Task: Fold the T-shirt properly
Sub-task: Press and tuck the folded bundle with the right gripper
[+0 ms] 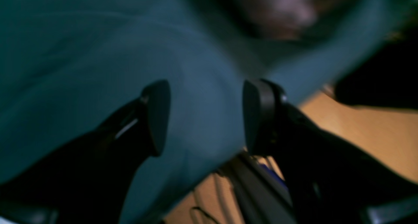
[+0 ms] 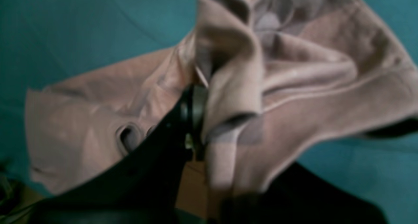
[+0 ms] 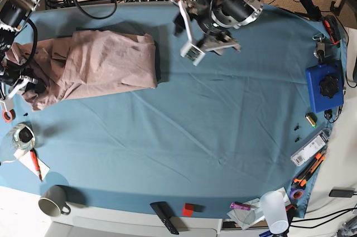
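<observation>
The dusty pink T-shirt (image 3: 106, 61) lies crumpled and partly folded at the far left of the teal table cloth (image 3: 195, 131). My right gripper (image 3: 29, 83) is at the shirt's left end. In the right wrist view it (image 2: 204, 119) is shut on a bunched fold of the T-shirt (image 2: 310, 87), and the cloth hides one finger. My left gripper (image 3: 203, 44) hovers over bare cloth right of the shirt. The left wrist view shows it (image 1: 207, 118) open with nothing between its pads, and the T-shirt (image 1: 277, 11) is a blur at the top.
A blue box (image 3: 323, 86) and small tools sit along the right edge. A grey mug (image 3: 53, 201), a black remote (image 3: 164, 217), a red block (image 3: 188, 210) and a plastic cup (image 3: 276, 209) line the front edge. A glass (image 3: 22, 135) stands front left.
</observation>
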`<state>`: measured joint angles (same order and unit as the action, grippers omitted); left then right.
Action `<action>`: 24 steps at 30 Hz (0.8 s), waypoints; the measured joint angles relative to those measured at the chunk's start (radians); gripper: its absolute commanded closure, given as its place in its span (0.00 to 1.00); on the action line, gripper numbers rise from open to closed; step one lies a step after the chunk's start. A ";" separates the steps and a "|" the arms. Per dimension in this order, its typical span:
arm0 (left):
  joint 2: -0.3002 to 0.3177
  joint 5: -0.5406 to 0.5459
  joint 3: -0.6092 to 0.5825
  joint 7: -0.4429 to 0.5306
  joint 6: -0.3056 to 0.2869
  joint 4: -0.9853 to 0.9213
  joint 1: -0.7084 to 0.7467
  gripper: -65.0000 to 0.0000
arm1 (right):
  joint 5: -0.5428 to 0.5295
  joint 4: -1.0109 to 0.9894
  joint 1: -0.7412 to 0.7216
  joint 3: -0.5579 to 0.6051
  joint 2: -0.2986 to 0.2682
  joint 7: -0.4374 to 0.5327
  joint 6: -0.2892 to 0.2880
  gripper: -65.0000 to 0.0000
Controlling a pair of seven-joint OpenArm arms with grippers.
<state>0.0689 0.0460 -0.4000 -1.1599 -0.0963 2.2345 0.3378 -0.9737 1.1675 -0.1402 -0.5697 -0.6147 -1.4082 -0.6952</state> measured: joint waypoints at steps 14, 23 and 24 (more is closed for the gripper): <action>0.001 -0.422 0.000 0.000 0.236 0.063 0.016 0.66 | -0.099 0.582 0.268 0.001 0.123 -0.007 -0.002 1.00; 0.042 -0.577 0.001 0.001 0.339 0.063 0.016 0.66 | -0.180 0.735 0.320 0.005 0.239 -0.013 -0.002 1.00; 0.041 -0.578 0.000 0.001 0.344 0.063 0.016 0.66 | -0.179 0.742 0.320 0.014 0.239 -0.013 -0.002 1.00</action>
<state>0.1101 -0.5316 -0.3996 -1.1591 0.2474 2.2974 0.3542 -1.1522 1.9099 0.1802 -0.5556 -0.3759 -1.4212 -0.6971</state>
